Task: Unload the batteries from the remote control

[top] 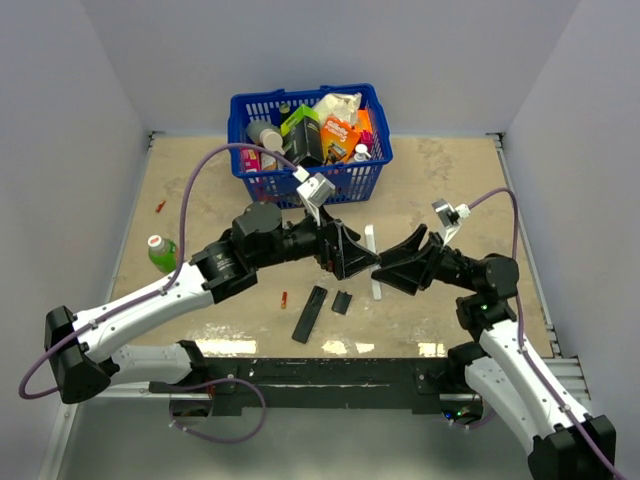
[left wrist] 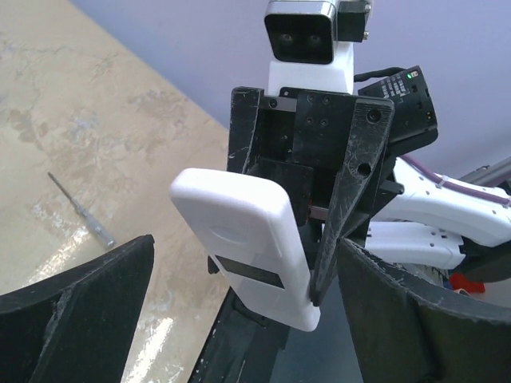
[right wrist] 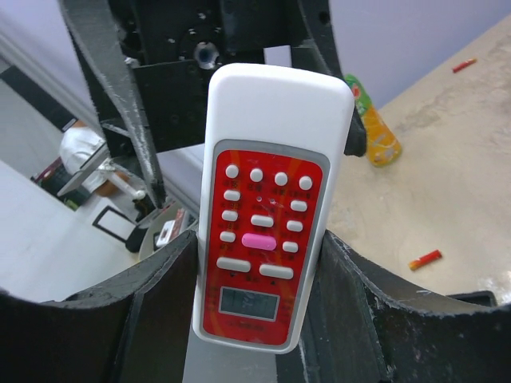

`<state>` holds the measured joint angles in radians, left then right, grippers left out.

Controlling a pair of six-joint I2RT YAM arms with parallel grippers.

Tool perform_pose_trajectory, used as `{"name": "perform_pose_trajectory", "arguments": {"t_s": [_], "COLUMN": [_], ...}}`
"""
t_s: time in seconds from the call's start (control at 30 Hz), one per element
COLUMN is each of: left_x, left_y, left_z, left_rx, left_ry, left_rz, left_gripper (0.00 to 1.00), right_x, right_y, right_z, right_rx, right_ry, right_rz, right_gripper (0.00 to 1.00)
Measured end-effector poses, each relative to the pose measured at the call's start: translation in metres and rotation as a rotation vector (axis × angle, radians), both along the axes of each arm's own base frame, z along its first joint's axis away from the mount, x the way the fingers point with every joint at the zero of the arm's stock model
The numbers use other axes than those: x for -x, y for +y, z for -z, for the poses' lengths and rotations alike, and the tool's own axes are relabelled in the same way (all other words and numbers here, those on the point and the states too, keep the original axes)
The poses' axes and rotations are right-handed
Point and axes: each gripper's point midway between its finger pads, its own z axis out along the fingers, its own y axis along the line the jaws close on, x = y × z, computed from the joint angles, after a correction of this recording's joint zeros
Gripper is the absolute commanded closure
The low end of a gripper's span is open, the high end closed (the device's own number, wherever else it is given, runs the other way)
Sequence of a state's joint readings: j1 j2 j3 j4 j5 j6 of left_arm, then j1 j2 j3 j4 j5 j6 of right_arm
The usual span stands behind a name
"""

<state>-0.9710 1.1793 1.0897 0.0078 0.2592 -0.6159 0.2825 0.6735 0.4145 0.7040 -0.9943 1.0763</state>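
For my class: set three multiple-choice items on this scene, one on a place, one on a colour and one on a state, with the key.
1. Where does the black remote lie?
A in the basket
B flat on the table, towards its near edge
C propped against the wall

2. What colour is the button panel of the white remote?
A blue
B green
C red

3. How does the left gripper stand?
A wide open, holding nothing
B shut on a battery
C shut on a bottle

Key:
1 B: it lies beside a small black cover.
2 C: the right wrist view shows the red panel.
3 A: its fingers stand apart, and the right gripper alone clamps the white remote.
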Motion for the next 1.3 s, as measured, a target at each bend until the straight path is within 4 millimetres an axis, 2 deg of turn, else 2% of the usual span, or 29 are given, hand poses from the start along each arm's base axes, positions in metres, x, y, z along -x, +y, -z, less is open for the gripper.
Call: {"name": "perform_pose_trajectory", "arguments": {"t_s": [0.13, 0.33, 0.4, 0.5, 0.53, 0.63, 0.7, 0.77, 0.8, 0.93, 1.03, 1.17, 1.3], "left_x": [0.006, 0.019, 0.024, 0.033, 0.034, 0.034, 0.033, 0.032, 0.032, 0.029, 0.025, 0.011, -0.005], "left_y": [-0.002, -0.007, -0.008, -0.009, -0.009, -0.008, -0.008, -0.007, -0.007, -0.006, -0.006, -0.005, -0.002], "left_z": [-0.005, -0.013, -0.015, -0.019, -0.021, -0.026, -0.028, -0.029, -0.029, -0.029, -0.03, -0.024, -0.012], "left_rx": [0.045, 0.14, 0.171, 0.222, 0.233, 0.26, 0.268, 0.273, 0.274, 0.275, 0.269, 0.217, 0.146], "left_ry": [-0.027, -0.042, -0.041, -0.033, -0.034, -0.024, -0.025, -0.025, -0.024, -0.024, -0.025, -0.003, 0.018], "left_rz": [0.035, 0.115, 0.145, 0.189, 0.192, 0.197, 0.194, 0.191, 0.189, 0.177, 0.154, 0.074, -0.019], "left_gripper": [0.05, 0.19, 0.26, 0.43, 0.52, 0.65, 0.69, 0.78, 0.81, 1.0, 1.0, 1.0, 1.0], "right_x": [0.011, 0.023, 0.025, 0.025, 0.025, 0.024, 0.022, 0.02, 0.02, 0.015, 0.01, -0.003, -0.018], "right_y": [0.004, 0.004, 0.004, 0.005, 0.006, 0.007, 0.008, 0.009, 0.01, 0.012, 0.014, 0.014, 0.014], "right_z": [-0.008, -0.02, -0.023, -0.026, -0.026, -0.029, -0.031, -0.032, -0.032, -0.033, -0.034, -0.032, -0.019], "right_rx": [-0.021, -0.056, -0.062, -0.063, -0.062, -0.055, -0.052, -0.045, -0.041, 0.003, 0.053, 0.12, 0.176], "right_ry": [-0.02, -0.062, -0.075, -0.08, -0.08, -0.094, -0.098, -0.096, -0.096, -0.091, -0.085, -0.075, -0.035], "right_rz": [-0.052, -0.088, -0.094, -0.104, -0.109, -0.12, -0.122, -0.122, -0.124, -0.121, -0.11, -0.052, 0.006], "right_gripper": [0.79, 0.79, 0.79, 0.79, 0.79, 0.77, 0.76, 0.74, 0.64, 0.45, 0.36, 0.34, 0.34]}}
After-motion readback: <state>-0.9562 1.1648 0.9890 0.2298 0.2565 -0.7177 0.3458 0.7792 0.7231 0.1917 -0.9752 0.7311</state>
